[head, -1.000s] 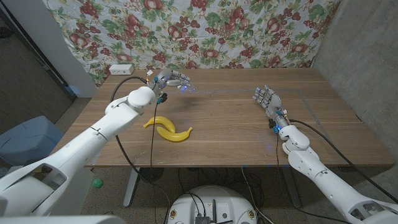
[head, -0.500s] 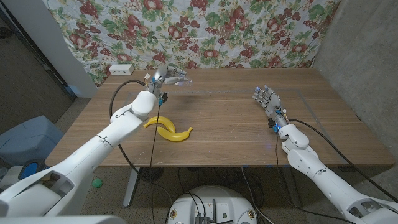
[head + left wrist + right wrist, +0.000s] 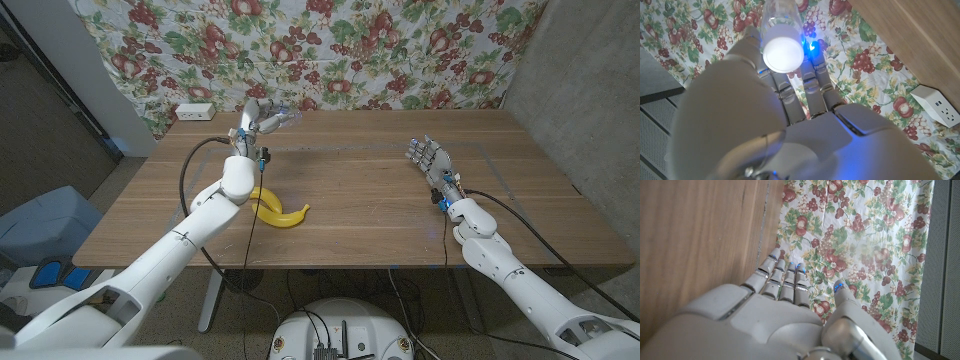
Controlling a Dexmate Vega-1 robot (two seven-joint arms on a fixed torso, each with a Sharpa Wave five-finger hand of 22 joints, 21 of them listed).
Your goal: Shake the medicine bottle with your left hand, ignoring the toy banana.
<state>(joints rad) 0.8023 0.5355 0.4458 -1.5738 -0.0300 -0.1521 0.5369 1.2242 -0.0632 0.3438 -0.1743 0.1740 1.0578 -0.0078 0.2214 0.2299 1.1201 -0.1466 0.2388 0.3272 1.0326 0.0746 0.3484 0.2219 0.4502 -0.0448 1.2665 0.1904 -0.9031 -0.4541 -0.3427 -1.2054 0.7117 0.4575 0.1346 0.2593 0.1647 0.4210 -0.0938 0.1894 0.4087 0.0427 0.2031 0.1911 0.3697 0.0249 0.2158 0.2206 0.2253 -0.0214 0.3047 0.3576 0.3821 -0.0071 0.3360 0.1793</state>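
Observation:
My left hand [image 3: 260, 116] is raised above the table's far left part and grips the medicine bottle [image 3: 284, 120], a small clear bottle. In the left wrist view the bottle's white cap [image 3: 783, 51] faces the camera, with the clear body [image 3: 781, 11] beyond it and my fingers [image 3: 810, 82] wrapped beside it. The yellow toy banana [image 3: 276, 208] lies on the wooden table [image 3: 370, 200], nearer than that hand and apart from it. My right hand [image 3: 430, 160] stands on the right side of the table with its fingers apart, holding nothing.
A white power strip [image 3: 195, 112] sits at the table's far left corner, close to the raised hand, and also appears as a white block [image 3: 936, 104] in the left wrist view. A floral cloth [image 3: 330, 50] hangs behind the table. A grey wall stands to the right.
My left hand has raised the bottle a little over about the same spot, and the forearm now stands steeper. The right hand and the banana have stayed put.

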